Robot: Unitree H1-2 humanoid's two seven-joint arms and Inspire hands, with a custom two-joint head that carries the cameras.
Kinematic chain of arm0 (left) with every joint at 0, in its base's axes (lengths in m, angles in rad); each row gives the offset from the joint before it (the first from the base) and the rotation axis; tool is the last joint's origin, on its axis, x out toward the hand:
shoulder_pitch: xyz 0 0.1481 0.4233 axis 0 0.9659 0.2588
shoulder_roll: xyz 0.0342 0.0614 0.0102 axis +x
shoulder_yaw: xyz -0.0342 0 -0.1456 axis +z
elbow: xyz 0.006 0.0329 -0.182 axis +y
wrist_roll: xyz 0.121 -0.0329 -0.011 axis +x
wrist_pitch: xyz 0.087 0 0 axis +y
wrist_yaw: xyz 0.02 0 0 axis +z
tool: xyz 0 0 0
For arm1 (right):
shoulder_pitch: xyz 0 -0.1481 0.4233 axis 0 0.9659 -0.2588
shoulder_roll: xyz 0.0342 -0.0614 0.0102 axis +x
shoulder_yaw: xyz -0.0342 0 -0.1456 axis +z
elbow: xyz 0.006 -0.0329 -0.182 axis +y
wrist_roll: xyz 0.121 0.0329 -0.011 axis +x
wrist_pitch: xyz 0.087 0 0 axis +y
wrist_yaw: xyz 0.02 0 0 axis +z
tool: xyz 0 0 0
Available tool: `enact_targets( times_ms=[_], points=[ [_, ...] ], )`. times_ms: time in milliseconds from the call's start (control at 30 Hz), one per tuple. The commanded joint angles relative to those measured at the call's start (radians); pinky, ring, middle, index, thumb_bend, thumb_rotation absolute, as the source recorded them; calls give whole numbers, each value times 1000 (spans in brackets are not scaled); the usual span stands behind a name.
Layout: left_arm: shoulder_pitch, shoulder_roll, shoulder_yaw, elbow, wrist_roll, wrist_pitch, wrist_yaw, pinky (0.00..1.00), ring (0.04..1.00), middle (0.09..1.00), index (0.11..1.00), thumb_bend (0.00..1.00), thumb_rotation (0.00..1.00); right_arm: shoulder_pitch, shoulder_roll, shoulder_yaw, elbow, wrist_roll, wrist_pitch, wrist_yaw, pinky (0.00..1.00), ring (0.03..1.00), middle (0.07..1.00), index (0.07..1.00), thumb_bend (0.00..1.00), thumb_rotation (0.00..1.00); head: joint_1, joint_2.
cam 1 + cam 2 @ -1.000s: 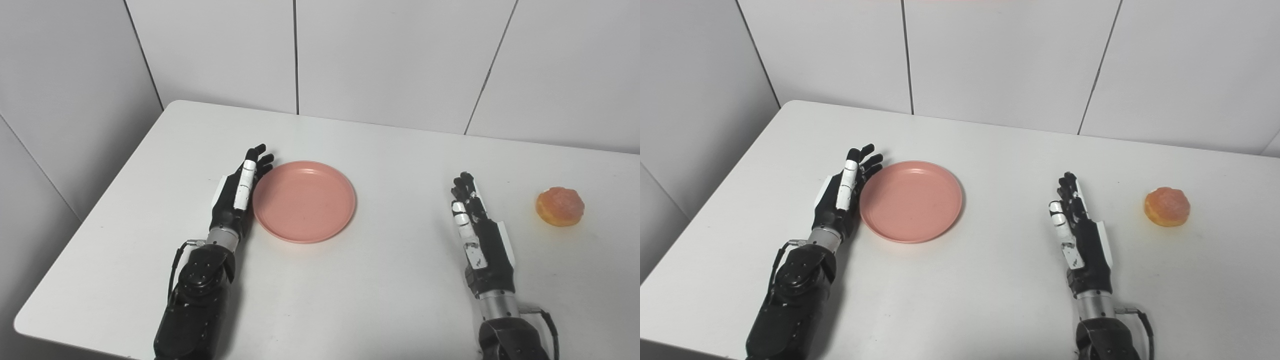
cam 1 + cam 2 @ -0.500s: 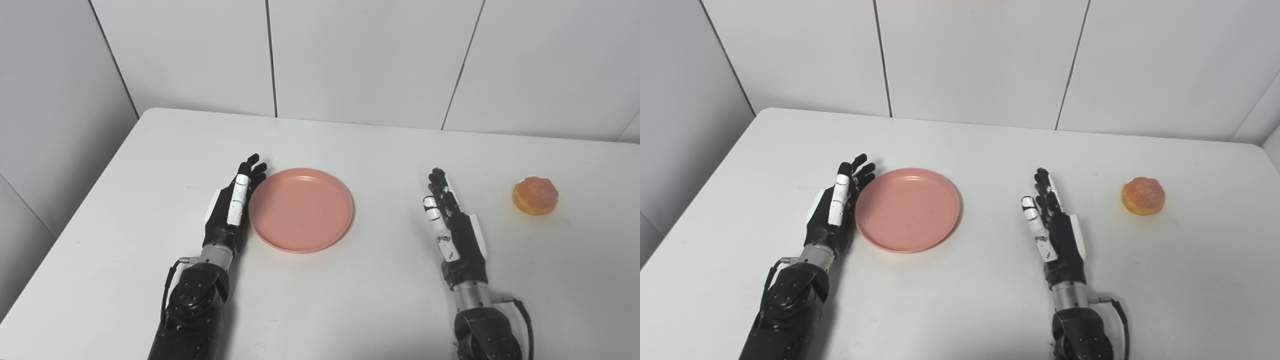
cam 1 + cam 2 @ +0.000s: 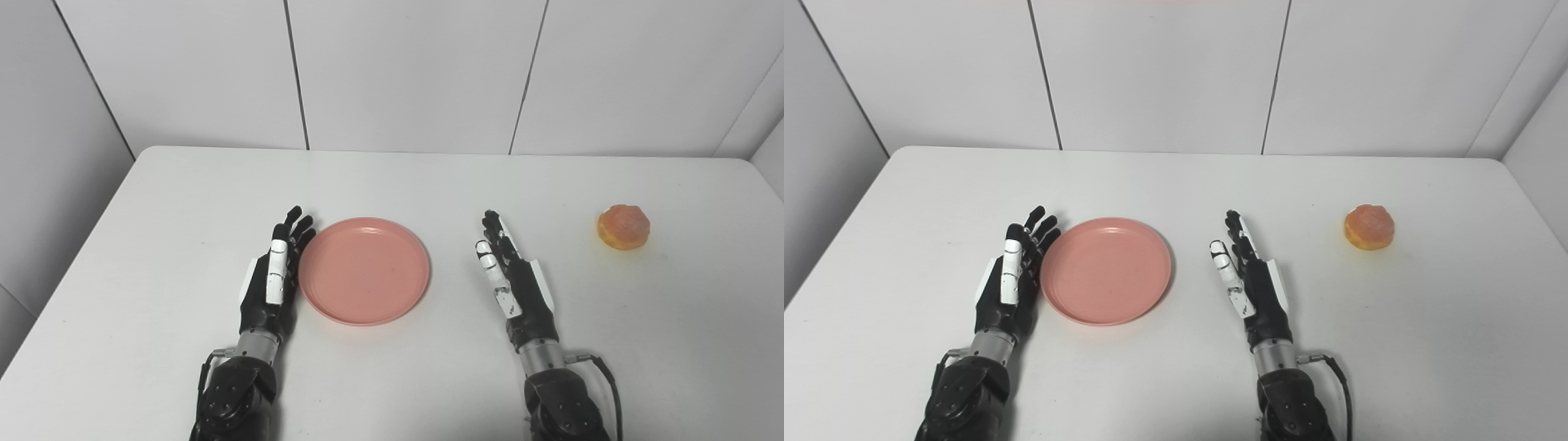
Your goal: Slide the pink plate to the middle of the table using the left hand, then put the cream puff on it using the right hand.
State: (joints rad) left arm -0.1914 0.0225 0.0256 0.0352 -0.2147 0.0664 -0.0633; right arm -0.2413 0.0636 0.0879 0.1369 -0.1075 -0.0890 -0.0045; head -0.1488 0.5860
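Just a round, shallow pink plate (image 3: 364, 270), raised rim.

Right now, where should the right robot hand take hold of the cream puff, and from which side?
Probably from above: the cream puff is a small rounded dome lying alone, so fingers can close on its opposite sides. The right robot hand is open, lying to its left.
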Motion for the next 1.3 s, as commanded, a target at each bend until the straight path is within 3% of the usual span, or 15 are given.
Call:
enact_targets(
  times_ms=[0,367,600,867,1133,1267],
  points=[
    [19,-14,-14,-14,-21,2,-33,1000,960,957,962,746,1000,7,15,10,24,15,-31,6,1000,984,970,977,617,906,0,1],
    [54,-42,-27,-25,-3,-20,-46,982,964,953,943,712,995,-8,11,23,49,55,-56,40,1000,1000,1000,1000,613,886,-43,-2],
    [67,-21,-60,-36,-15,-24,-109,1000,993,989,977,709,1000,-17,9,30,62,49,-57,41,1000,1000,1000,1000,618,899,-85,-4],
    [69,-20,-75,-36,8,-31,-110,1000,992,996,987,722,1000,-18,13,26,63,59,-62,39,1000,1000,1000,1000,620,896,-76,6],
    [57,-14,-83,4,76,-103,-100,1000,1000,1000,999,702,1000,-15,18,19,57,59,-58,26,1000,1000,1000,1000,606,895,-62,8],
    [44,-14,-72,53,105,-186,-90,1000,1000,1000,1000,667,1000,-11,20,22,33,-4,-14,-22,1000,1000,989,983,637,905,-62,8]
  ],
)
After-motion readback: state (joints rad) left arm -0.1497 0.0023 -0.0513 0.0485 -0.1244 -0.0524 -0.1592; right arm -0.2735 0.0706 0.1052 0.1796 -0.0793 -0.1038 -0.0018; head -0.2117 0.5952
